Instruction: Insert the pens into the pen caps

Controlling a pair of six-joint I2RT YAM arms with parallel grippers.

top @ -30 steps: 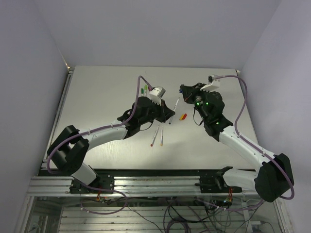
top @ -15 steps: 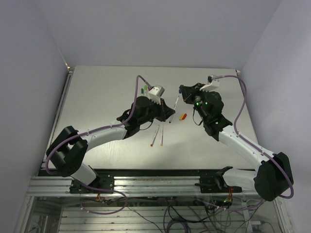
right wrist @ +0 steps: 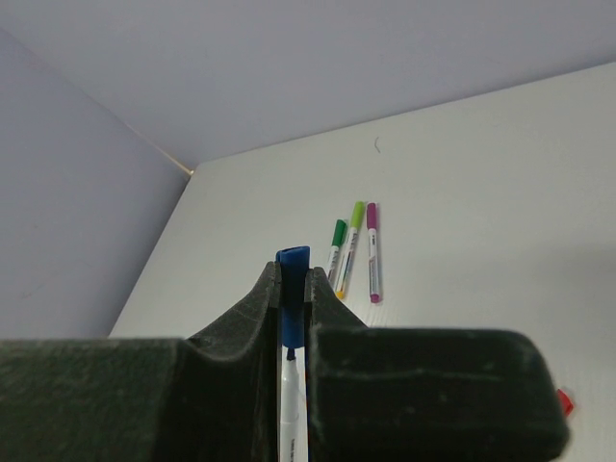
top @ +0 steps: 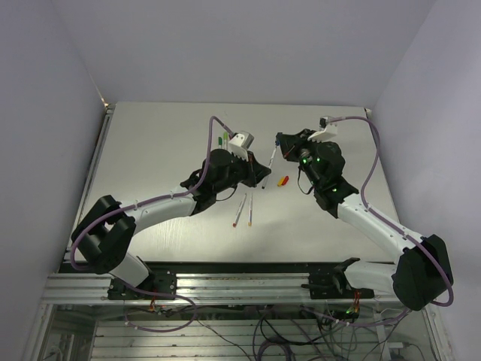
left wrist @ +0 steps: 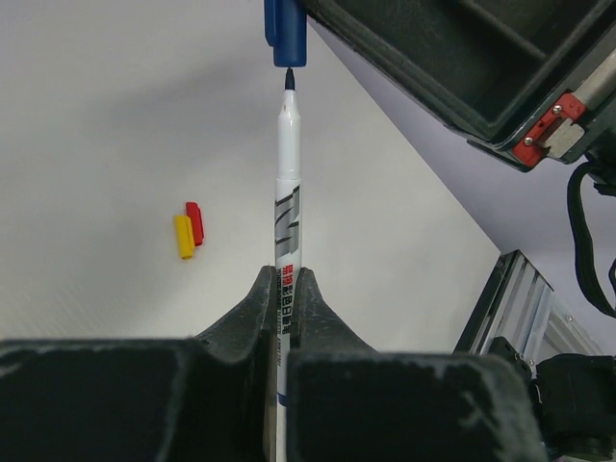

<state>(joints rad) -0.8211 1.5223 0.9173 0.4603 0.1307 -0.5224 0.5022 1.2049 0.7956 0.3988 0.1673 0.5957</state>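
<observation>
My left gripper [left wrist: 286,276] is shut on a white pen [left wrist: 287,207] that points away from it. The pen's dark tip sits just short of the mouth of a blue pen cap [left wrist: 286,29]. My right gripper [right wrist: 292,279] is shut on that blue cap [right wrist: 293,258], and the pen's tip [right wrist: 290,354] shows just below the cap, between the fingers. From above, the held pen [top: 270,159] spans the gap between the left gripper [top: 263,174] and the right gripper [top: 281,143]. A yellow cap [left wrist: 183,237] and a red cap [left wrist: 195,222] lie side by side on the table.
Three capped pens, green [right wrist: 337,245], yellow-green [right wrist: 350,241] and purple [right wrist: 372,250], lie together at the back of the table. Two uncapped pens [top: 244,210] lie near the left forearm. The red and yellow caps [top: 283,180] lie in the open between the left gripper and the right arm.
The left gripper has edged the pen a little toward the right gripper and its blue cap. The right arm has barely moved.
</observation>
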